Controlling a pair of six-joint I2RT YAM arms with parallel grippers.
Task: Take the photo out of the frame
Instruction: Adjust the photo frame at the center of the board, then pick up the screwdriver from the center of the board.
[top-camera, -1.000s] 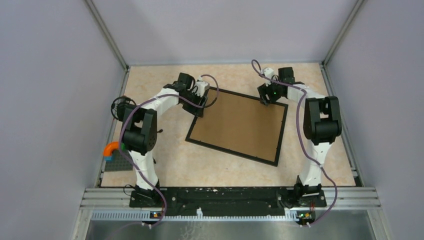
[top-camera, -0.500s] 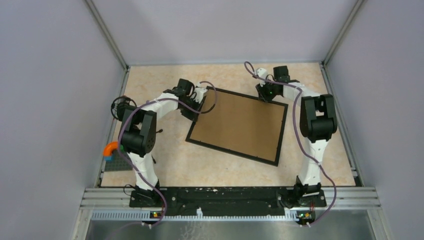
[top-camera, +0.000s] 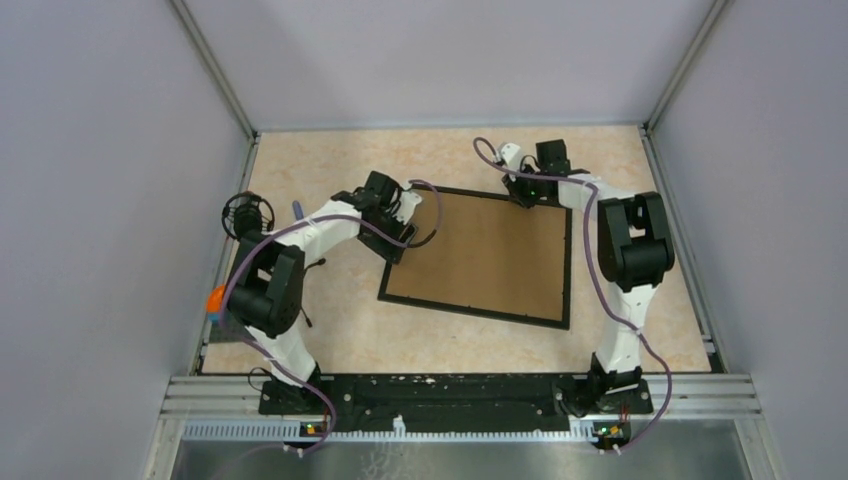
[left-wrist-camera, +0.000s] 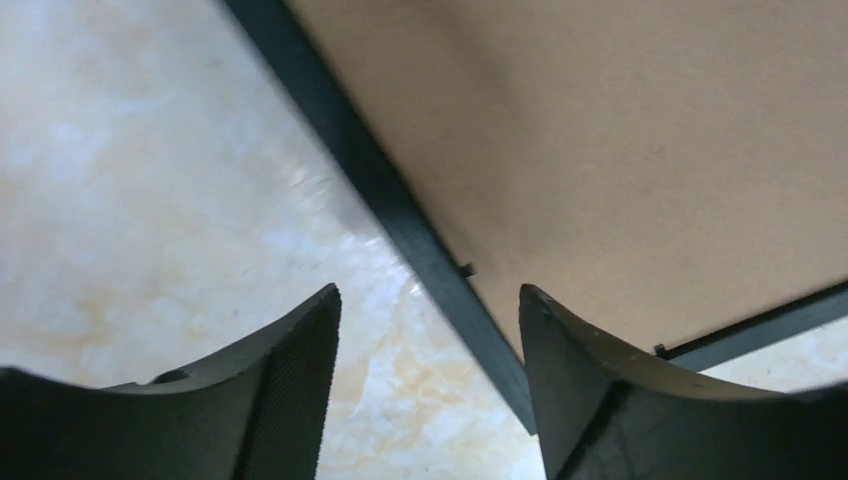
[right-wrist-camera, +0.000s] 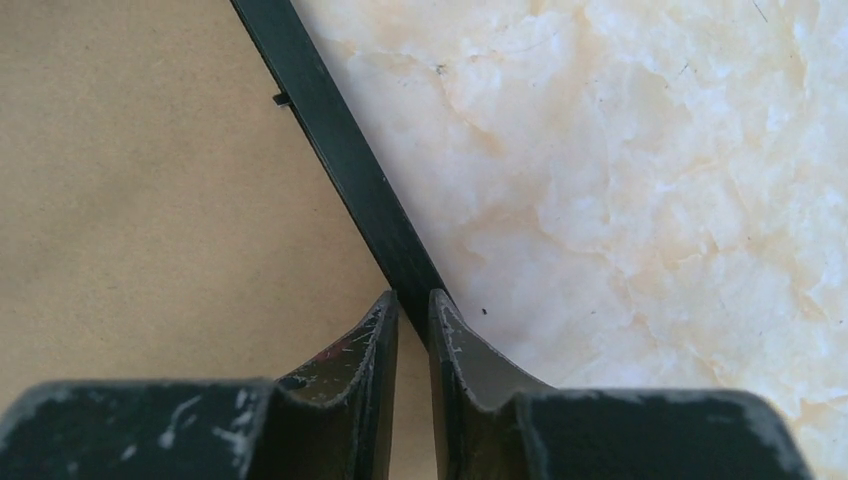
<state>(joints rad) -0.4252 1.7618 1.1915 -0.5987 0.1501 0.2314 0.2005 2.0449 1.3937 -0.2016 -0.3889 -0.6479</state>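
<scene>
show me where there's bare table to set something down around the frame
Widest bare patch: the table strip between the near edge of the frame and the arm bases. Also the far-left corner behind the left arm. Crowded: the frame's left rim at the left gripper, its far rim at the right gripper, and the narrow lane by the right arm.

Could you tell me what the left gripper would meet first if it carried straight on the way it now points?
Probably the frame: its black edge lies between the left gripper's open fingers, though depth is unclear.
</scene>
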